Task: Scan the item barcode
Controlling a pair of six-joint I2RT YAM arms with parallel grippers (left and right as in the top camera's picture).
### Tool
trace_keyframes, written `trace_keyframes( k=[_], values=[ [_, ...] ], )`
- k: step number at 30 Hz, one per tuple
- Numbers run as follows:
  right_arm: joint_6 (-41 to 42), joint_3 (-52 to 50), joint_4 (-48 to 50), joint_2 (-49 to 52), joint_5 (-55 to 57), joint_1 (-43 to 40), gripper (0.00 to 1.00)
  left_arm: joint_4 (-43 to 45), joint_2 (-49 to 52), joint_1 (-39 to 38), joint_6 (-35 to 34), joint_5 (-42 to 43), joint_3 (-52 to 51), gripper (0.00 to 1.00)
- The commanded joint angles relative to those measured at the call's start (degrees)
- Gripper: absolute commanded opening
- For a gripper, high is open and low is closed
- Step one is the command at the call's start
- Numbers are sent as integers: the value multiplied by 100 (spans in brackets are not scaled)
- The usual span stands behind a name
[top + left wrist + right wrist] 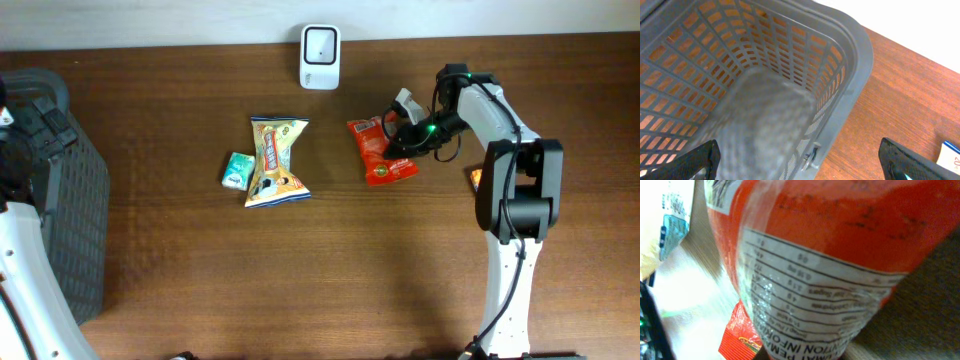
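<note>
- right gripper (pixel 398 140): jaws pressed together, pinching the red packet (pixel 383 155) near its middle
- its own fingertips just show at the bottom edge of the right wrist view, and the packet fills much of the frame
- red packet: right of the centre of the table (pixel 180 290), below and to the right of the scanner (pixel 320 57) and well apart from it
- can't tell whether the packet is off the wood or still lying on it
- right wrist view: the packet's printed side is close up, showing a white nutrition panel with upside-down, blurry text
- scanner: white, at the far edge of the table, about mid-width
- yellow snack bag (pixel 275 162): left of the red packet, clear of it
- green box (pixel 236 170): small, just beside the bag's left edge
- left gripper (pixel 799 155): jaws spread wide, fingertips at both lower corners of its wrist view, hanging over the open grey basket (pixel 850 65)
- basket: at the left end of the table, far from the packet
</note>
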Motion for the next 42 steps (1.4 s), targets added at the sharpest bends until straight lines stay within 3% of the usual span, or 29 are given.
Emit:
trace_keyframes(
  k=[1,8,16,23,29,34,38,40,42],
  values=[
    [343,-116,-55,466,378,57,4,7,28,22,-52,-22,15,99],
    [455,262,-605,146,-20,-20,4,7,28,22,-52,-22,13,99],
    [-205,717,-973,-1329,-824,210,4,7,28,22,-52,-22,13,99],
    [-579,717,-907,-2813,-442,625,4,7,28,22,-52,-22,15,99],
    [-247,717,-863,-3080,160,1073,4,7,28,22,-52,-22,15,99],
    [1335,1008,-466,-3071,2048,1475,4,7,28,22,-52,-22,15,99],
    [1532,1731,-326,-3071,3353,1834,4,7,28,22,-52,-22,15,99],
    [1467,1836,468,-3056,5515,2229,4,7,28,22,-52,-22,15,99],
    [1091,1786,1134,-2938,6857,2490,4,7,28,22,-52,-22,15,99]
  ],
)
